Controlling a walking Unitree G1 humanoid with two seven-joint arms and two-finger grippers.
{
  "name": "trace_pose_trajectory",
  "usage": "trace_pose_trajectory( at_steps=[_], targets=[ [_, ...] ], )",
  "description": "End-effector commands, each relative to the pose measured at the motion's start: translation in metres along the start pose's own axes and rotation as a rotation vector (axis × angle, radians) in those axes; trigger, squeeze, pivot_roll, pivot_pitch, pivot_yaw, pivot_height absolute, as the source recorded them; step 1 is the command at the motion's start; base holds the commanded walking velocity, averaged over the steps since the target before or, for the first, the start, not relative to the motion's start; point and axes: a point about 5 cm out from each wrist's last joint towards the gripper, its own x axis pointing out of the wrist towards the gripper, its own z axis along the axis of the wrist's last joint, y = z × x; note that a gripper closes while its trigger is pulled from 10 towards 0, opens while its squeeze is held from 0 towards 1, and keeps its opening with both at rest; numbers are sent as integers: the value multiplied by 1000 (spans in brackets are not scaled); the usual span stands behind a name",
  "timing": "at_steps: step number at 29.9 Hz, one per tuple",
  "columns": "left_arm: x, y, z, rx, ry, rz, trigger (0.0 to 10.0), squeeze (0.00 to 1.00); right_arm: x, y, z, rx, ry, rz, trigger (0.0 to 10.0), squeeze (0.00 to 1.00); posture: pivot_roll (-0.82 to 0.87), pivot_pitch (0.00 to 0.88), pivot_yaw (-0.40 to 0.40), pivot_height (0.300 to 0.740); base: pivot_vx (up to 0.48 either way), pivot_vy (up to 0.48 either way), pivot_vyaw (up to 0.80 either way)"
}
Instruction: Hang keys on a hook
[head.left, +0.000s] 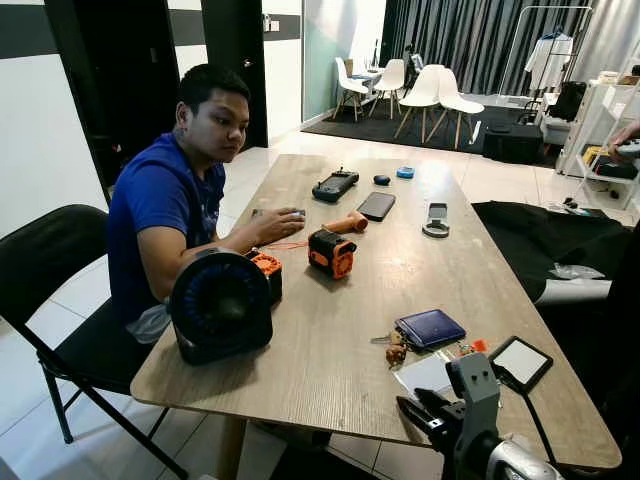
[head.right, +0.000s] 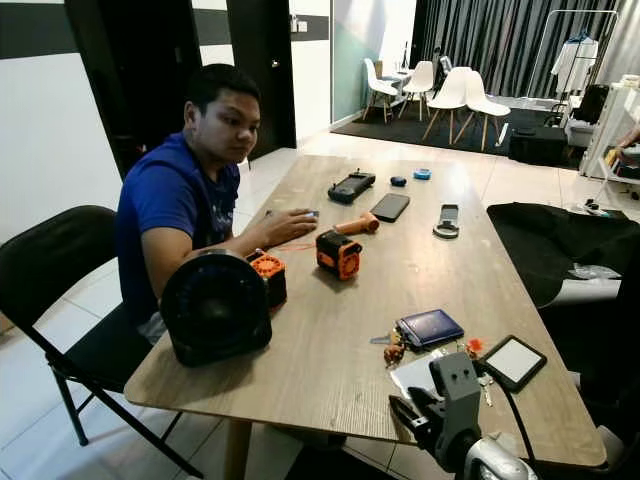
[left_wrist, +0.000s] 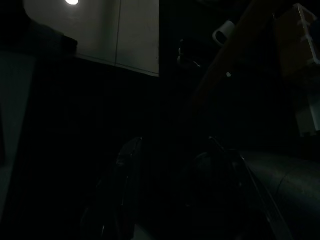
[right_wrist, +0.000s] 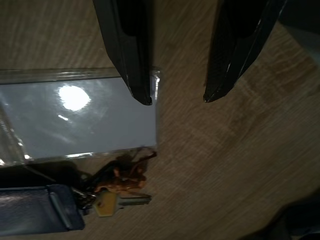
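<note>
The right end effector (right_wrist: 177, 97) hovers low over the near right part of the wooden counter (head.left: 330, 340), its two black fingers (right_wrist: 127, 50) spread apart with nothing between them; one fingertip lies over the corner of a clear plastic sleeve (right_wrist: 75, 117) holding a pale card, the other over bare wood. The keys (right_wrist: 120, 197) lie flat on the counter just beyond that sleeve, a brass-coloured key with a brown charm beside it, touching the edge of a dark blue wallet (head.left: 429, 327). In the head views the keys (head.left: 395, 348) sit between the wallet and the sleeve, near the robot's right arm (head.left: 470, 415). A small tablet-like screen (head.left: 520, 362) rests at the counter's right edge. Farther along the counter stand a round black fan (head.left: 220, 305), an orange and black tool (head.left: 332, 252), a black phone (head.left: 376, 206) and a handheld controller (head.left: 335, 185). A person in a blue shirt (head.left: 160, 215) sits on a black chair (head.left: 50, 290) at the counter's left side, one hand (head.left: 280, 225) resting on the wood. The left wrist view is very dark; the left end effector (left_wrist: 170, 200) shows as faint outlines, and whether its fingers are apart or together cannot be told
</note>
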Motion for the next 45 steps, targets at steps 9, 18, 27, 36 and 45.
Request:
trace_pose_trajectory(
  at_steps=[9,18,27,36,45],
  targets=[
    [-3,1,-2,3,14,5,10000,0,11,22,-5,114,-2,69,10000,0,54,54,8,740,0,0,0],
    [-2,1,0,0,6,9,10000,0,17,-14,48,231,-284,-128,10000,0,41,59,13,740,0,0,0],
    [1,1,9,18,-31,3,10000,0,31,-24,53,194,-235,-174,10000,0,50,61,1,740,0,0,0],
    [1,0,12,29,-43,-7,10000,0,41,-19,22,199,-48,-142,157,0,53,62,-2,740,0,0,0],
    [1,0,9,27,-35,-8,10000,0,41,-13,10,219,-16,-119,706,0,54,62,-2,740,0,0,0]
  ],
)
